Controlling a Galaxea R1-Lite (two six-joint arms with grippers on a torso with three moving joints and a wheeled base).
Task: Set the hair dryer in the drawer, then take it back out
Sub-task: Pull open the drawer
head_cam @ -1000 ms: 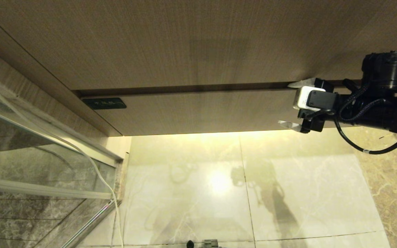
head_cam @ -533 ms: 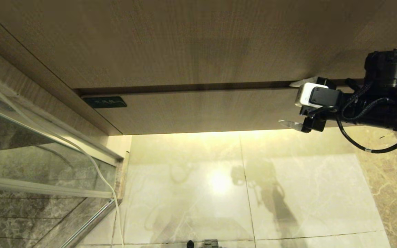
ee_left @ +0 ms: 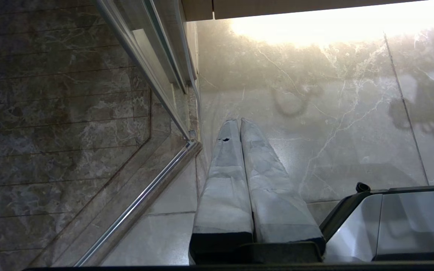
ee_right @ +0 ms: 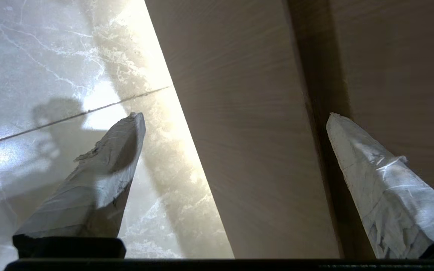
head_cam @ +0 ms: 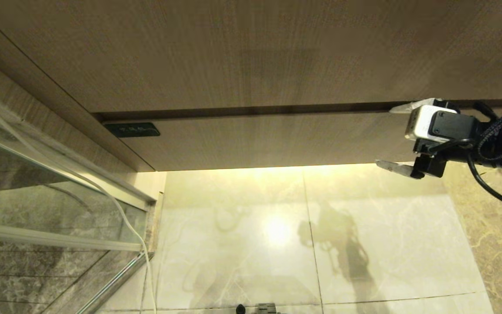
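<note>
The drawer (head_cam: 259, 141) is a wide, shallow band of light-brown wood grain with a flat front and no handle, running across the middle of the head view under a larger panel (head_cam: 242, 52) of the same wood; a thin dark gap separates the two, and the drawer front sits shut and flush. No hair dryer shows in any view. At the far left of the head view a glass door (head_cam: 37, 192) with a metal frame slants across dark marble tiles, and a thin white cable (head_cam: 131, 231) trails down its edge. A small dark plate (head_cam: 132, 130) sits at the drawer's left end; its markings are too small to read. Below the drawer, glossy pale marble floor (head_cam: 277, 244) reflects a bright glow from under the cabinet and carries blurred shadows. At the right edge of the head view the right gripper (head_cam: 392, 136) has its two pale tapered fingers spread wide and empty, one at the gap above the drawer front, the other at its lower edge; the arm behind it is cut off by the frame. In the left wrist view the left gripper (ee_left: 236, 124) points at the floor, fingers pressed together, holding nothing.
</note>
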